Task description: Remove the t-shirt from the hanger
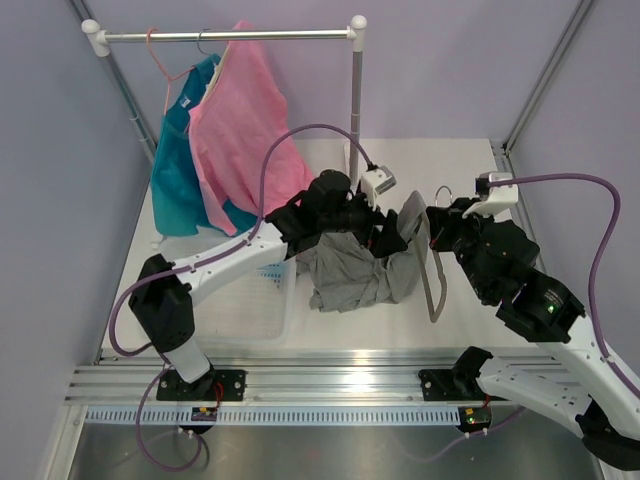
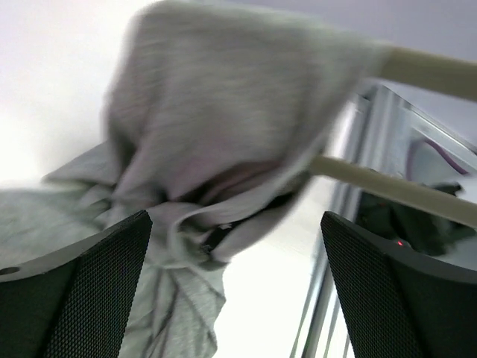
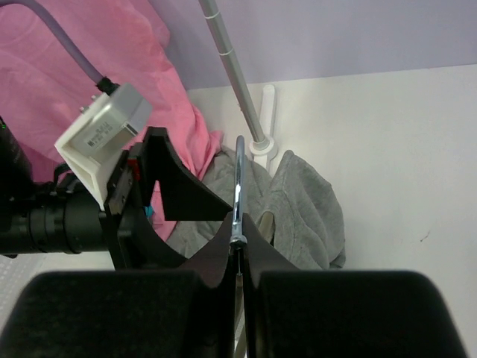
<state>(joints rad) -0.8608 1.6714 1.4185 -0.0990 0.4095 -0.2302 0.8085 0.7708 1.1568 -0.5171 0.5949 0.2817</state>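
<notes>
The right gripper (image 3: 238,231) pinches the hanger (image 1: 431,280) by its thin hook. The left gripper (image 2: 235,216) gapes wide, holding nothing. The t-shirt (image 1: 355,268) sags at the hanger's nine o'clock, partly draped over it. If the fabric snags, that hook could twist loose.

A table (image 1: 420,165) fills the view. At its back left stands a clothes rail (image 1: 225,36), with two garments (image 1: 240,130) hanging side by side from it. In front of them, on the left of the table, sits a basket (image 1: 250,305). The t-shirt (image 1: 350,275) is bunched at the middle, just right of the basket. Its right part is draped over the hanger (image 1: 431,285), which stands on edge beside it. The left gripper (image 1: 385,235) is at the shirt's far edge. The right gripper (image 1: 440,225) is just right of it, with the hanger's hook between its fingers.
</notes>
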